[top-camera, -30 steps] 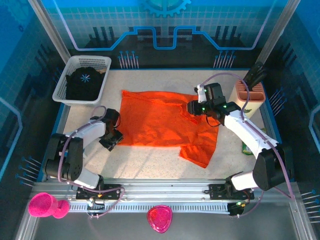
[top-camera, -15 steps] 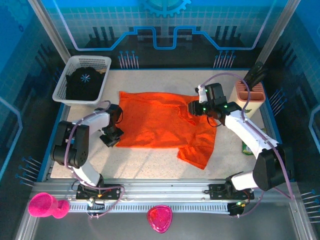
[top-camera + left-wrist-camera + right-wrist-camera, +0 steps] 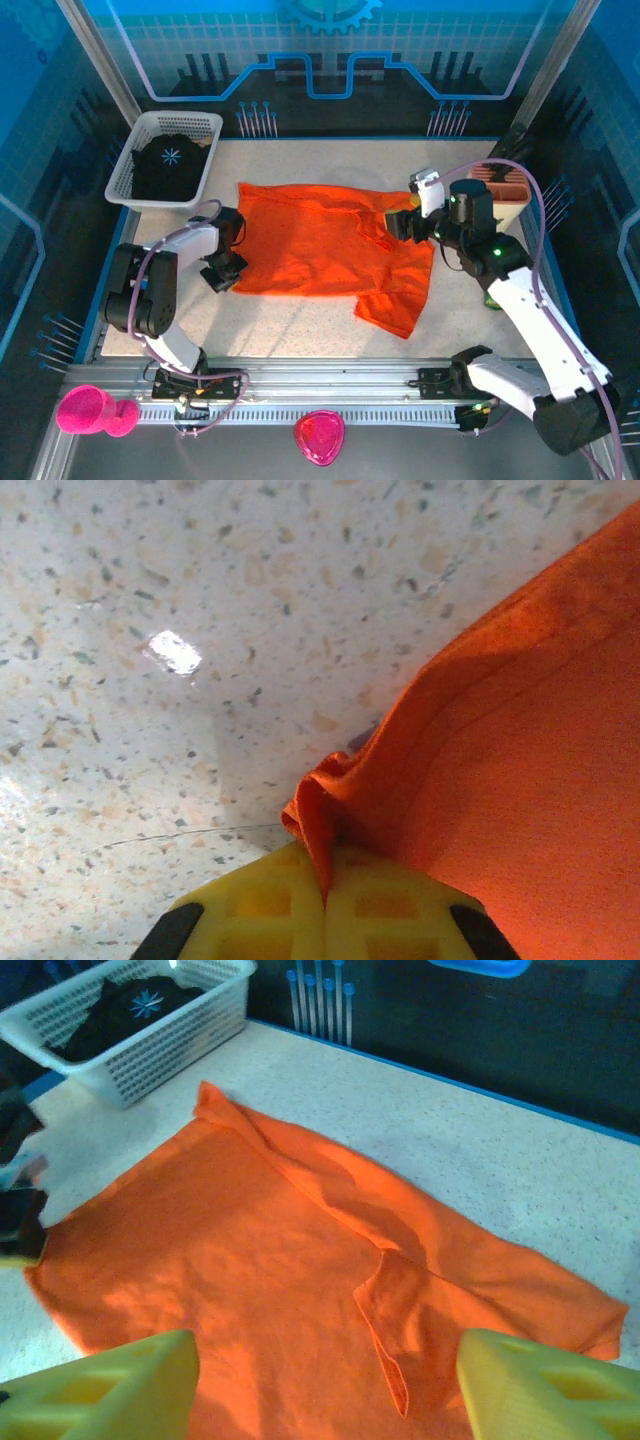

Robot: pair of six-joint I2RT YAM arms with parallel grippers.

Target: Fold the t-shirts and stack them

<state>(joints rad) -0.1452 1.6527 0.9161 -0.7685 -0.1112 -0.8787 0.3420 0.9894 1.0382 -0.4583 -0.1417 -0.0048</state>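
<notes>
The orange t-shirt (image 3: pixel 320 245) lies spread on the speckled table, one sleeve trailing toward the front right. My left gripper (image 3: pixel 222 272) is at its near left corner. In the left wrist view the yellow jaws (image 3: pixel 325 865) are shut on a bunched fold of the orange hem (image 3: pixel 330 800). My right gripper (image 3: pixel 400 222) hovers open over the shirt's right side, and the cloth (image 3: pixel 250 1260) shows between its spread fingers (image 3: pixel 140 1380), apart from both. The black t-shirt (image 3: pixel 168 165) with a pale starburst sits in the white basket (image 3: pixel 180 116), also visible from the right wrist (image 3: pixel 125 1010).
A tan tool holder (image 3: pixel 497 190) stands at the back right, close to the right arm. A green object (image 3: pixel 493 297) lies by the right edge. Two pink items (image 3: pixel 85 410) (image 3: pixel 319 436) rest on the front rail. A blue rim borders the table.
The left gripper shut on the shirt's near left corner and drew it slightly. The right gripper opened and pulled back to the right.
</notes>
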